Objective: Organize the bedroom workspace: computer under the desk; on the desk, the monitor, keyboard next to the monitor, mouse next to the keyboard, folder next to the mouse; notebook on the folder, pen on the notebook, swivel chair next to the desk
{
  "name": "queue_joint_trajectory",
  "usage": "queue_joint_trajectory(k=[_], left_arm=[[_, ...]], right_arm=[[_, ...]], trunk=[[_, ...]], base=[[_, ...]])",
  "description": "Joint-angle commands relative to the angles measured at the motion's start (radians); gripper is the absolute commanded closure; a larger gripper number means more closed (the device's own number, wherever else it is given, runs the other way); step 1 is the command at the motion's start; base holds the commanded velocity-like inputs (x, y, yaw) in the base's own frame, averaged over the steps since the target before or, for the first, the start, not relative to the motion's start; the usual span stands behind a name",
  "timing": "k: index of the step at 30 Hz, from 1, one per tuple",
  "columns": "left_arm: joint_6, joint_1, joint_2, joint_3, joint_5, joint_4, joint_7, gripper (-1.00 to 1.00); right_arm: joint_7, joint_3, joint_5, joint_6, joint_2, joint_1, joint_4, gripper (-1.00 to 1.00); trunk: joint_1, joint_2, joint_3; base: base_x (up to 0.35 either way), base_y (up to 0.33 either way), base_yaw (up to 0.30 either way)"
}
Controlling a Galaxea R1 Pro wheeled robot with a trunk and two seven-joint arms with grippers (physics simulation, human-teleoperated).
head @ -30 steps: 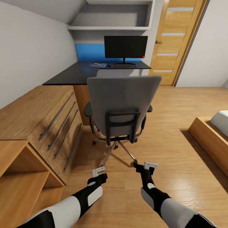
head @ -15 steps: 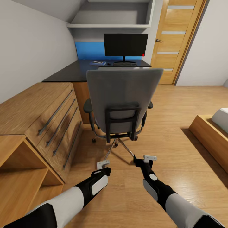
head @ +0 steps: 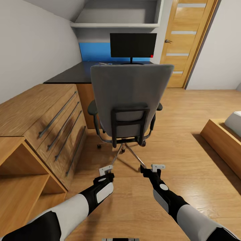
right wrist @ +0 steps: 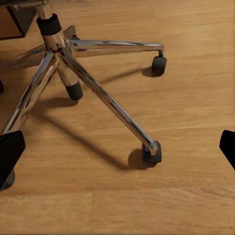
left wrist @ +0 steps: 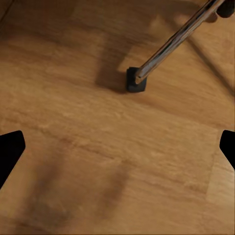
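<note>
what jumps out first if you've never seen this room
The grey swivel chair dominates mid-frame, its back turned to the robot, chrome legs spread on the wood floor just beyond the left gripper and right gripper. Behind it the black monitor stands on the glossy black desk against a bright blue wall panel.

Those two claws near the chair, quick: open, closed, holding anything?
Left gripper: jaws open, holding nothing.
Right gripper: jaws open, holding nothing.
</note>
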Motion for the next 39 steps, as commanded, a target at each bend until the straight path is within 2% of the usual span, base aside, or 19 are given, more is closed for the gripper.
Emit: queue_joint_trajectory(k=[1,4,5,9,15,22,28,29,33,39], left_arm=[[-0.046,-0.002,0.002,-0.008,0.009,0.012,0.004,-1.00],[-0.062,-0.002,0.005,-0.008,0.009,0.016,0.004,-1.00],[-0.068,-0.002,0.006,-0.007,0.008,-0.001,0.006,-1.00],[-0.059,-0.004,0.014,-0.007,0.008,-0.073,0.010,-1.00],[-0.018,-0.007,0.027,-0.006,0.009,-0.117,0.009,-1.00],[-0.021,-0.008,0.030,-0.008,0.007,-0.083,0.008,-1.00],[-0.093,-0.008,0.042,-0.011,-0.001,-0.071,0.010,-1.00],[-0.123,-0.008,0.044,-0.014,-0.007,-0.068,0.010,-1.00],[-0.164,-0.008,0.047,-0.022,-0.031,-0.065,0.010,-1.00],[-0.180,-0.008,0.048,-0.027,-0.048,-0.064,0.007,-1.00]], right_arm=[[-0.006,0.008,-0.006,-0.039,-0.004,0.000,-0.001,-1.00],[-0.008,0.008,-0.006,-0.099,-0.004,0.001,-0.006,-1.00],[-0.011,0.009,-0.007,-0.155,-0.004,0.002,-0.013,-1.00],[-0.014,0.009,-0.007,-0.180,-0.003,0.002,-0.048,-1.00],[-0.017,0.004,-0.006,-0.121,-0.004,0.000,-0.105,-1.00],[-0.063,0.006,0.000,-0.079,-0.003,-0.001,-0.126,-1.00],[-0.084,0.005,0.032,-0.077,-0.006,-0.001,-0.137,-1.00],[-0.088,0.005,0.039,-0.085,-0.008,-0.001,-0.143,-1.00],[-0.092,0.006,0.046,-0.116,-0.014,0.000,-0.152,-1.00],[-0.095,0.009,0.050,-0.140,-0.017,0.000,-0.156,-1.00]], trunk=[[0.004,-0.008,-0.004],[0.015,-0.029,-0.013],[0.019,-0.036,-0.017],[0.034,-0.064,-0.029],[0.057,-0.106,-0.048],[0.061,-0.107,-0.075],[0.061,-0.107,-0.075],[0.061,-0.107,-0.075],[0.061,-0.107,-0.075],[0.061,-0.107,-0.075]], base=[[0.000,0.000,0.000],[0.000,0.000,0.000],[0.000,0.000,0.000],[0.000,0.000,0.000],[0.000,0.000,0.000],[0.000,0.000,0.000],[0.000,0.000,0.000],[0.000,0.000,0.000],[0.000,0.000,0.000],[0.131,0.000,0.000]])
